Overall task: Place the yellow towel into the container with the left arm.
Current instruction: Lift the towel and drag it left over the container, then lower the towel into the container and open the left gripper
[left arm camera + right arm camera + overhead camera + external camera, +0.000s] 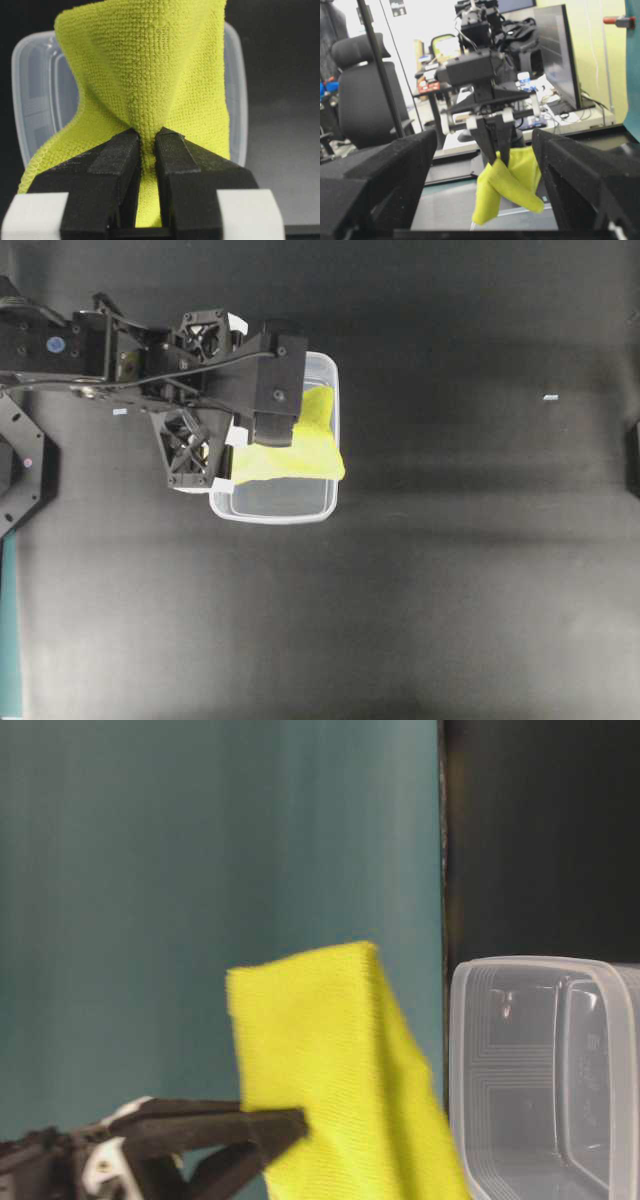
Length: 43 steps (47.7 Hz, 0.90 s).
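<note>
Black matting covers the table (450, 590) under both arms. Nearest the left wrist camera, the left tool (148, 145) has its jaws pinched narrow on a fold of the yellow towel (150, 75), which fans upward and hides most of the container (37, 95) behind it. From overhead, the left arm (130, 360) covers the tub's upper left part, and the towel hangs over its middle; whether cloth touches the floor cannot be told. Farther off, the right tool (485, 190) stands wide and holds nothing, its fingers cut off by the frame. Beyond them blur an office chair (362, 95) and a monitor (555, 50).
</note>
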Motion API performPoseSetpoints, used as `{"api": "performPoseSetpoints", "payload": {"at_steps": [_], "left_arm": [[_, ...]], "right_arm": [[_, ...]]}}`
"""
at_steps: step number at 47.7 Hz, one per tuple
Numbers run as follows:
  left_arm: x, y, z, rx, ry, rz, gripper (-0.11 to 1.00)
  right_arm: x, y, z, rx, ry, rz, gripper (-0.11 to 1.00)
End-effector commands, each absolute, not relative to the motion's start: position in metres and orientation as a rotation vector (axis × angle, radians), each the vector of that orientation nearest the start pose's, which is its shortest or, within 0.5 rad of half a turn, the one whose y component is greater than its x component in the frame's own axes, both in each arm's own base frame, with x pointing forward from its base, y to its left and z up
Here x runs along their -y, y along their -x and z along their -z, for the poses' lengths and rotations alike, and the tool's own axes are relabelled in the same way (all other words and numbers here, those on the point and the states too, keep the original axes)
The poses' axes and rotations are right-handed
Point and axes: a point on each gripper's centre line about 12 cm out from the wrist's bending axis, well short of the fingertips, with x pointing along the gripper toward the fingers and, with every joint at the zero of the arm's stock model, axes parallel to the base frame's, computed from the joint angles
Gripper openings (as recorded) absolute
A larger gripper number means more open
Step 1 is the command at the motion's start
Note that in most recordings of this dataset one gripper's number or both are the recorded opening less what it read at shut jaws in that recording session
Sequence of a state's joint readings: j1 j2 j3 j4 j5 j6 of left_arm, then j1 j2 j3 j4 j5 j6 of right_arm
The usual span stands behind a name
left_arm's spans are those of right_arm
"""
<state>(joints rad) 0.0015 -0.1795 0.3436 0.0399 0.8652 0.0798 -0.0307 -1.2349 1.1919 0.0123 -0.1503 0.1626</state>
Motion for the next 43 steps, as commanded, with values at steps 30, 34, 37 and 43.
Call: {"api": "performPoseSetpoints", "payload": {"at_steps": [30, 34, 37, 43], "left_arm": [[-0.019, -0.364, -0.273, -0.909, -0.079, -0.023, 0.87], [-0.018, -0.36, -0.296, -0.814, -0.084, -0.024, 0.83], [-0.016, -0.353, -0.316, -0.721, -0.085, -0.026, 0.84], [-0.008, -0.329, -0.351, -0.559, -0.096, -0.01, 0.85]], "right_arm": [[0.005, -0.153, -0.323, 0.21, -0.179, 0.016, 0.75], [0.005, -0.152, -0.324, 0.214, -0.178, 0.017, 0.75], [0.005, -0.152, -0.324, 0.213, -0.178, 0.017, 0.75], [0.005, -0.152, -0.323, 0.204, -0.179, 0.017, 0.74]]}}
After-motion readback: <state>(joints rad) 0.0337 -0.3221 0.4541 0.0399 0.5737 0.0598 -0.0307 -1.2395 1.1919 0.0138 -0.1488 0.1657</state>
